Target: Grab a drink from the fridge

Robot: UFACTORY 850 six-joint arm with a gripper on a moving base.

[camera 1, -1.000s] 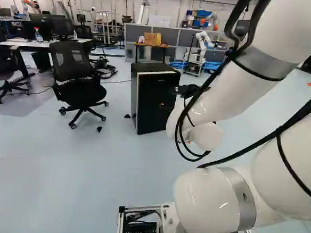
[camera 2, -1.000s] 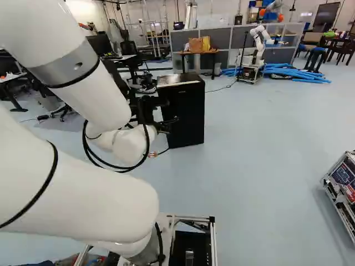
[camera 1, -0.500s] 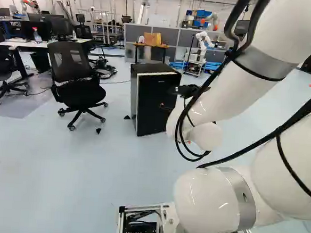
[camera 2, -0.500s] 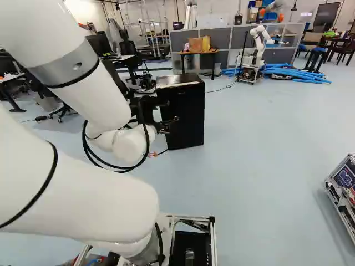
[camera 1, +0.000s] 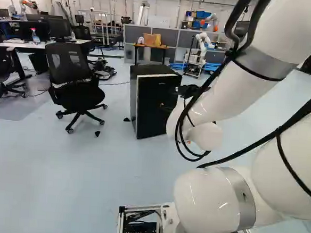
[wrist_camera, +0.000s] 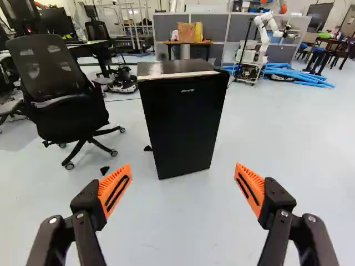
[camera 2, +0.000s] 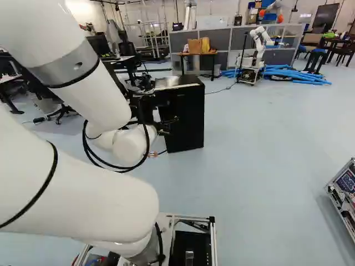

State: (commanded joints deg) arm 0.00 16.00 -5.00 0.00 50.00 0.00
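**Gripper (camera 1: 166,106) released; black fridge (camera 1: 152,97) ahead with its door closed**

Reference view: left base view, read from left to right.

The white-topped desk (camera 1: 16,44) is at the far left and supports a spray bottle (camera 1: 36,37) and monitors (camera 1: 60,28). The black office chair (camera 1: 68,65) stands upright on its wheeled base, nearer than the desk. Two small black wedges (camera 1: 97,134) are located on the floor (camera 1: 60,184) between the chair and the fridge, one of them just beside the fridge's base.

The fridge stands upright on the floor near the middle of the view. A pale strip runs along the edge of its dark front. Beyond it, against grey partitions (camera 2: 222,39), is a side table (camera 1: 159,47) carrying brown and yellow packages (camera 1: 153,39).

The gripper is positioned at the fridge's right side in this view; the wrist view shows the fridge ahead of it, within the gap between the fingers. The two fingers are spread wide, orange pads (wrist_camera: 115,191) apart, with nothing grasped.

Farther back, another robot (camera 1: 204,40) is mounted on a wheeled cart (camera 1: 193,60) beside blue tubes (camera 2: 294,72). The white arm (camera 1: 226,100) occupies the right portion. At the far right of the right base view, a metal-edged case (camera 2: 344,194) is on the floor.
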